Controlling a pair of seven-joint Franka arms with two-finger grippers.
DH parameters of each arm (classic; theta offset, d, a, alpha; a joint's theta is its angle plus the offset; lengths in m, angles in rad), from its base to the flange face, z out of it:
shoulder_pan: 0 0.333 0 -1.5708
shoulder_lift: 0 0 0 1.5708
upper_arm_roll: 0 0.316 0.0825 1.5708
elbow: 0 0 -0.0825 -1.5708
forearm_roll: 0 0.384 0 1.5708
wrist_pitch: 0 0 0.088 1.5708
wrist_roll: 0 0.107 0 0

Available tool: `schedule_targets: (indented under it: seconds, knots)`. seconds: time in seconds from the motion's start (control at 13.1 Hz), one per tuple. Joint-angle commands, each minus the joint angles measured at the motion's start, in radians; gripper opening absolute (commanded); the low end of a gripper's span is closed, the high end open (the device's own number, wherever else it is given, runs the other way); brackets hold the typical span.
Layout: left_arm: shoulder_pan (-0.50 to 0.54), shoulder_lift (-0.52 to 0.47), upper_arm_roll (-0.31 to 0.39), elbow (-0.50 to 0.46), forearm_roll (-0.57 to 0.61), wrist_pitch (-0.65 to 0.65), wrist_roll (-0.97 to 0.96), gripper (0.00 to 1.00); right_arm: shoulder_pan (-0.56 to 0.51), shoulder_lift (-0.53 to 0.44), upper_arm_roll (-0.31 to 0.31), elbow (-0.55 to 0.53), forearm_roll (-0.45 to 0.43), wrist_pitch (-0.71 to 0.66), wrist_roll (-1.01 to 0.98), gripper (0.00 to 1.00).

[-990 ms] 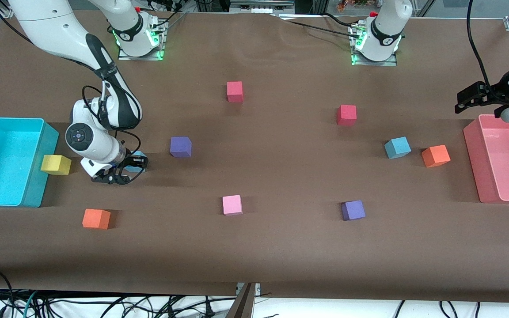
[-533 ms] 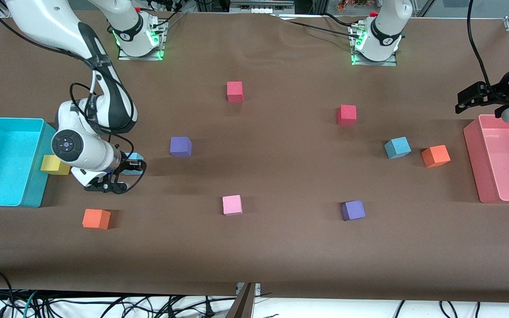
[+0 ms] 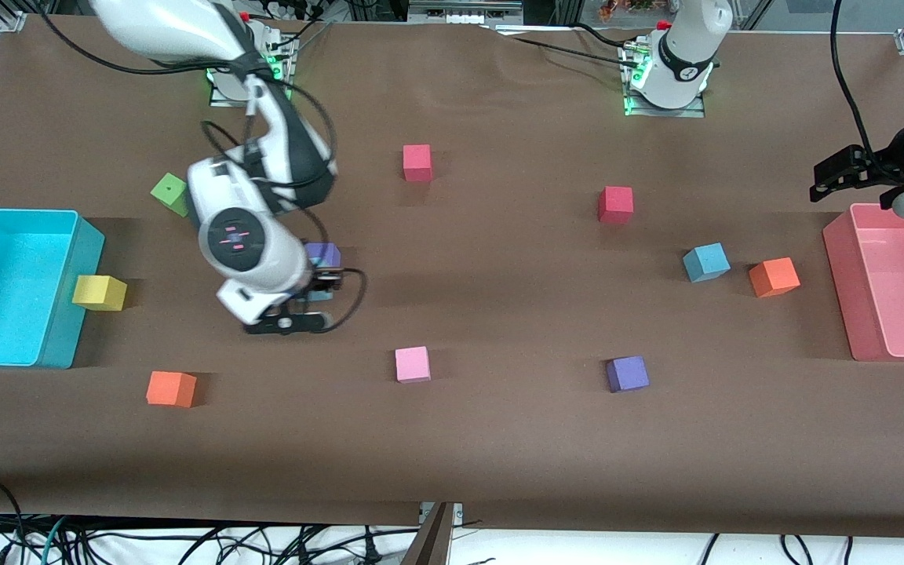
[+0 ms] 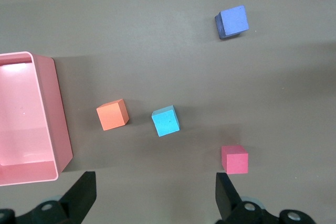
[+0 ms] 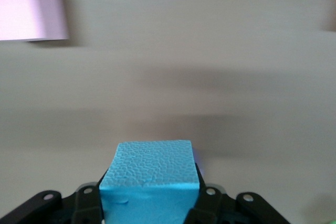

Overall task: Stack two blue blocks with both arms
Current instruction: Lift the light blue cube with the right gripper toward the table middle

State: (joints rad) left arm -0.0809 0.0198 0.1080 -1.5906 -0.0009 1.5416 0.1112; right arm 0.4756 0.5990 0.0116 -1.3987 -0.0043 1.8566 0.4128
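The right gripper (image 3: 307, 302) is clamped on one blue block (image 5: 151, 182), carried in the air over the brown table (image 3: 499, 439) just beside a purple cube (image 3: 325, 254), which serves here as the landmark. The block sits squarely between the black fingers (image 5: 86, 203) in the right wrist view, its pebbled foam top showing; no writing or label can be read on it or on any other cube. The second blue block (image 3: 706, 262) rests on the table well apart from the purple cube, toward the left arm's end, just beside an orange cube (image 3: 774, 277) and near a pink bin (image 3: 840, 267). The left gripper (image 3: 844, 176) waits above that bin's edge, its fingers (image 4: 81, 198) spread wide and empty. A pink cube (image 3: 412, 364) lies nearer the front camera than the purple cube.
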Motion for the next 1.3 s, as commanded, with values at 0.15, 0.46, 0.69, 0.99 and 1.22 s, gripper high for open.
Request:
schedule_targets:
  seconds: [0.15,0.46,0.69,0.99,1.22]
  knots:
    - [0.003,0.006,-0.001,0.023,0.016,-0.028,0.019,1.00,0.159,0.238,-0.009,0.295,0.024,-0.034,0.153,0.00]
    - [0.003,0.006,-0.001,0.023,0.016,-0.028,0.019,1.00,0.257,0.307,-0.009,0.317,0.026,0.024,0.253,0.00]
    - [0.003,0.006,-0.001,0.023,0.016,-0.029,0.019,1.00,0.313,0.350,-0.007,0.317,0.030,0.097,0.334,0.00]
    - [0.003,0.006,-0.001,0.023,0.016,-0.029,0.018,1.00,0.340,0.377,-0.007,0.317,0.083,0.159,0.376,0.00]
    - [0.003,0.006,-0.002,0.023,0.018,-0.029,0.019,1.00,0.342,0.386,-0.007,0.316,0.084,0.161,0.420,0.00]
